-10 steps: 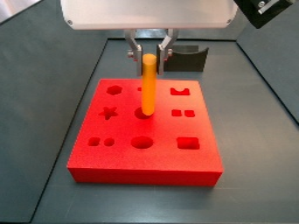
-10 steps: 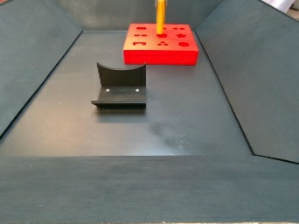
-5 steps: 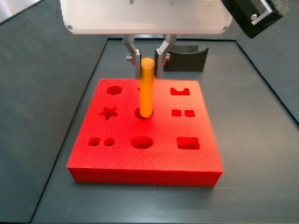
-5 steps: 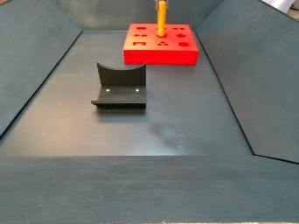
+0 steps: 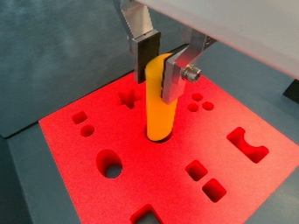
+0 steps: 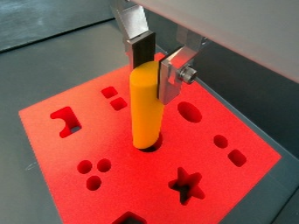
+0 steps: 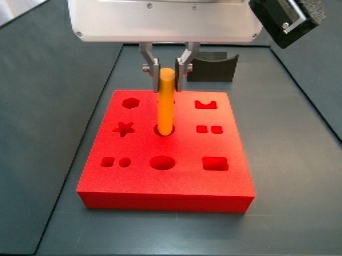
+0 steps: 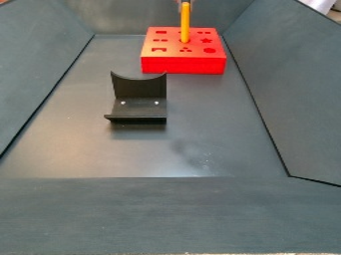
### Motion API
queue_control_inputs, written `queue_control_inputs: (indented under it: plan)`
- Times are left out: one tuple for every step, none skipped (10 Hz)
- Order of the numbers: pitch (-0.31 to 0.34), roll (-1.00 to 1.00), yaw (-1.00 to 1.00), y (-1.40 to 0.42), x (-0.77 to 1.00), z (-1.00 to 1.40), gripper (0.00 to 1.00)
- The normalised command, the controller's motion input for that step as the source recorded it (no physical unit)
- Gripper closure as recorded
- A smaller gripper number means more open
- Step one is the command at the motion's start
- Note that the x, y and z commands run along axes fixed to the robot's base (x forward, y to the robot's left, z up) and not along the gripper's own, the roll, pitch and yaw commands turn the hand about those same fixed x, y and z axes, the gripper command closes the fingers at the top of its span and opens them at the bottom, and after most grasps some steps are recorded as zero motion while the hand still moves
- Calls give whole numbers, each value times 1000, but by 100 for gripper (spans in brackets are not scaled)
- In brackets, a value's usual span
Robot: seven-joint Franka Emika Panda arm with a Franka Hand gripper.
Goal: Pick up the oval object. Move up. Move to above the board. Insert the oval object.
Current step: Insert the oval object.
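The oval object [image 7: 164, 100], a slim orange-yellow peg, is held upright with its lower end just above the middle hole of the red board [image 7: 167, 190]. My gripper [image 7: 167, 68] hangs straight above the board and is shut on the peg's top end. In both wrist views the dark pad and the silver finger plate press the peg's upper sides [image 5: 160, 101] [image 6: 143, 109]. The board [image 5: 152, 175] [image 6: 135, 184] shows star, round and square cut-outs around the peg. In a side view the peg [image 8: 184, 18] and board [image 8: 180, 65] lie at the far end of the floor.
The dark fixture [image 8: 136, 97] stands on the grey floor apart from the board; it also shows just behind the board [image 7: 214, 66]. Sloped grey walls rise along both sides of the floor.
The gripper and peg have come down a little, and the peg's lower end is now just above the middle hole.
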Motion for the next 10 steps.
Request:
queue_control_inputs:
  plan:
    - [0, 7, 0, -14, 0, -97, 100]
    - [0, 11, 0, -49, 0, 0, 100]
    - [0, 14, 0, -20, 0, -11, 100]
    - [-24, 80, 0, -20, -23, -283, 100]
    - [-94, 267, 0, -66, -106, -769, 100]
    - [-93, 241, 0, -54, -83, -854, 100]
    - [-83, 220, 0, -97, -46, -906, 100]
    - [-104, 147, 0, -186, 0, -969, 100]
    - [-137, 33, 0, -191, 0, -1000, 100]
    - [-51, 1, -34, -189, -37, -1000, 100]
